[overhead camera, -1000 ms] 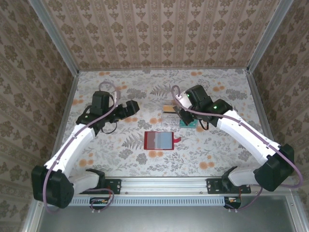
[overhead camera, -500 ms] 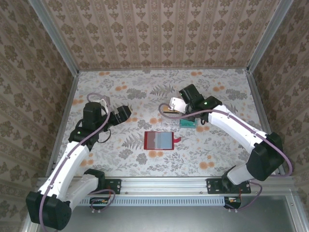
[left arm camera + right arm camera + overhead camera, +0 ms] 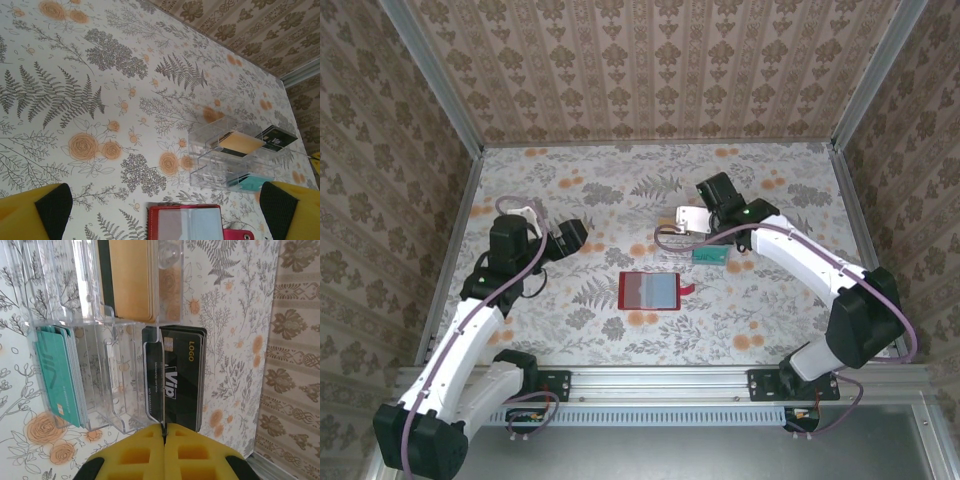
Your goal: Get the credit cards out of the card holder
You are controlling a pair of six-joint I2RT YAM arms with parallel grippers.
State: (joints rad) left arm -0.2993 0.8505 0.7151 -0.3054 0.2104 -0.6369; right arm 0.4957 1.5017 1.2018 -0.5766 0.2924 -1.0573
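**Top external.** The red card holder (image 3: 648, 291) lay open and flat at the centre of the table (image 3: 570, 330), grey-blue lining up. It was well apart from the left gripper (image 3: 572, 235) and the right gripper (image 3: 667, 237).

**Left wrist.** The left fingers (image 3: 52, 202) stood spread wide. Beyond the holder, a clear rack (image 3: 210, 150) held the tan-gold card (image 3: 240, 142) and the teal card (image 3: 247, 181).

**Right wrist.** The right fingers were pressed together on the edge of the black card (image 3: 182, 375), which stood in the rack.
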